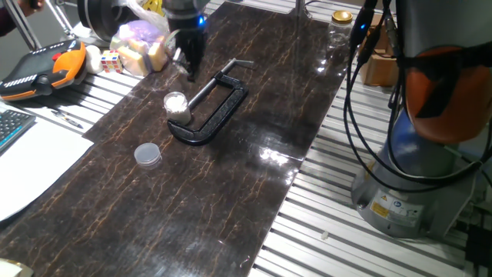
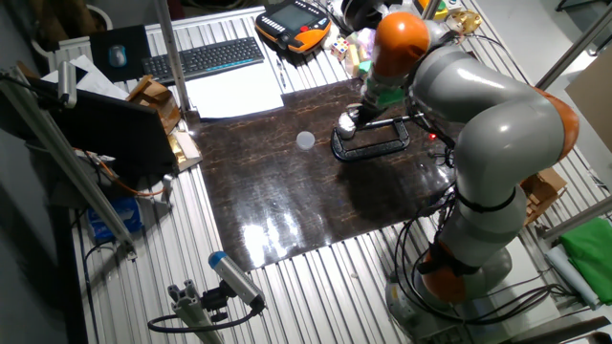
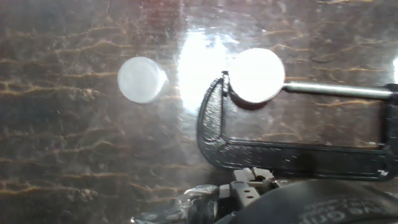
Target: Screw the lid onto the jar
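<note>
Hand view, small shiny whitish cylindrical jar [image 3: 256,74] below the jaws inside black metal C-clamp [image 3: 273,149], flat translucent greyish-white round lid [image 3: 141,79] apart on dark marbled counter [image 3: 62,155], jaws' spread untellable.

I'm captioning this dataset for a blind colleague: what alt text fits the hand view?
Looking down on a dark marbled table, a small shiny whitish jar sits in the mouth of a black C-clamp, between its fixed end and the tip of its screw. A loose translucent lid lies flat to the jar's left, apart from it, with glare between them.
</note>
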You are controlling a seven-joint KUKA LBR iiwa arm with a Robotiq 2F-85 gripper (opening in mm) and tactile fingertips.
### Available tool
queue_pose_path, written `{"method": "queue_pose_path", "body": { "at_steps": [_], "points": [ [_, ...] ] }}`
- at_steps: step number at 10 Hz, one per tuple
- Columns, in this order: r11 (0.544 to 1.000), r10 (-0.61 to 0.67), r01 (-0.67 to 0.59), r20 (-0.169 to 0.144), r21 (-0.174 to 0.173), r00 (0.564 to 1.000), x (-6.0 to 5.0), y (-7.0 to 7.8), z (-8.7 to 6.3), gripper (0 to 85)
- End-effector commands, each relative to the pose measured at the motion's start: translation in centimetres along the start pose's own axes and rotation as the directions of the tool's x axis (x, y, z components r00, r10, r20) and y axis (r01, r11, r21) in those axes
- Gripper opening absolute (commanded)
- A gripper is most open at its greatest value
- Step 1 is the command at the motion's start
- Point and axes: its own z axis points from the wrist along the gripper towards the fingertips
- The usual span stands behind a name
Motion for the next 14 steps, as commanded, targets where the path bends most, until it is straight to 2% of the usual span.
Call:
{"method": "queue_pose_path", "body": {
  "at_steps": [1,3,4,5,8,9,12,14],
  "points": [
    [1.000,0.001,-0.001,-0.004,0.009,1.000,-0.2,1.1,0.4,0.7],
    [1.000,0.000,0.000,-0.001,0.028,1.000,-0.5,2.6,1.3,0.7],
    [1.000,-0.005,0.005,0.005,0.011,1.000,-0.6,2.9,2.0,0.7],
    [1.000,-0.013,0.013,0.008,0.014,1.000,-0.7,3.3,2.5,0.7],
    [0.991,-0.065,0.063,0.014,0.115,0.998,-1.1,4.6,3.4,0.7],
    [0.991,-0.058,0.055,0.017,0.123,0.998,-1.3,4.8,3.5,0.7],
    [0.997,-0.019,0.018,0.009,0.076,1.000,-1.7,5.4,4.1,0.7],
    [0.997,-0.003,0.003,0.004,0.075,1.000,-2.1,6.2,4.8,0.7]
  ]
}}
